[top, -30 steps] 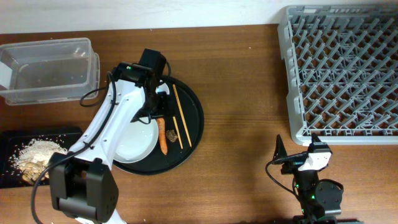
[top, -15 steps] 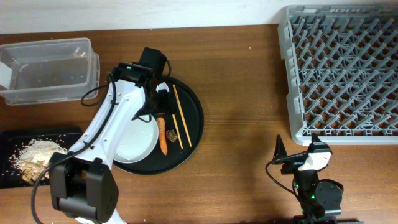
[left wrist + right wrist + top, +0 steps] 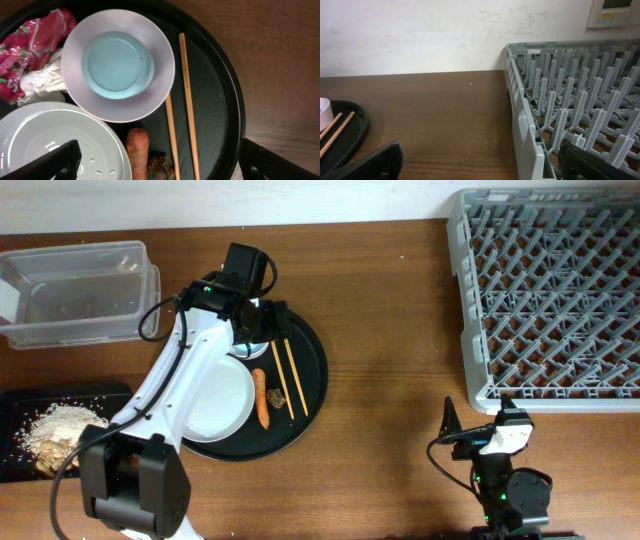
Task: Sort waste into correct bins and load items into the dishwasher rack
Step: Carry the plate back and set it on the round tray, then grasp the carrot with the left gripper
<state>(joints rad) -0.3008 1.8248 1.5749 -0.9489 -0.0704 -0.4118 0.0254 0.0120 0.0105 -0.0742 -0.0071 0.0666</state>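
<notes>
Left end effector (image 3: 262,328) jaws apart, empty, over pale blue cup (image 3: 117,65) nested in bowl (image 3: 155,95). Pickup step, apparently; next: descend, pinch cup rim.

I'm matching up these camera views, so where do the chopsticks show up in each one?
Overhead: chopsticks left of centre, on the black tray.
Left wrist: chopsticks right of centre, beside the bowl.
Right wrist: bottom-left corner.
Shared landmark: the black tray.

A glossy red wrapper (image 3: 25,45), bare wooden chopsticks (image 3: 188,105) and a matt grey plastic dishwasher rack (image 3: 550,290) are seen on a wood-grain tabletop (image 3: 390,330).
</notes>
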